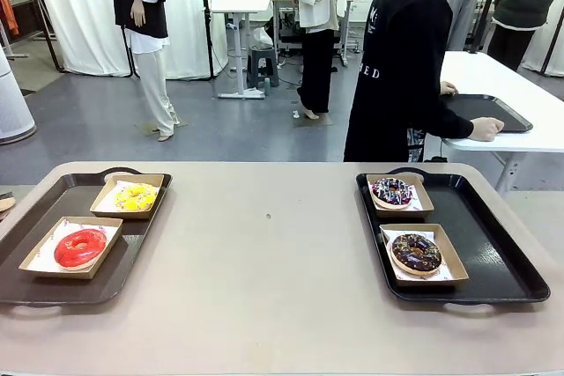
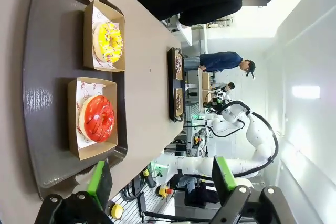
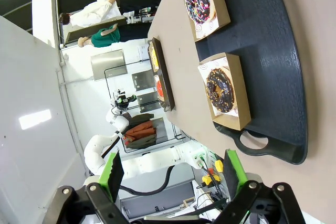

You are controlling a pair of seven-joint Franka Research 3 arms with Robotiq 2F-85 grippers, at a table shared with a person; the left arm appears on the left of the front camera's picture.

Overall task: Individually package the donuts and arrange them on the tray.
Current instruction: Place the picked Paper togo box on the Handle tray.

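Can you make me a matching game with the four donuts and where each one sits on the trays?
Things:
1. yellow donut
2. red donut
3. sprinkled donut
4. dark chocolate donut

Places:
A. right tray, near box
B. left tray, far box
C. right tray, far box
D. left tray, near box

Pairs: 1-B, 2-D, 3-C, 4-A

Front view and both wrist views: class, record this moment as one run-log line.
left gripper open, holding nothing | right gripper open, holding nothing | red donut, yellow donut boxed on left tray | sprinkled donut, chocolate donut boxed on right tray
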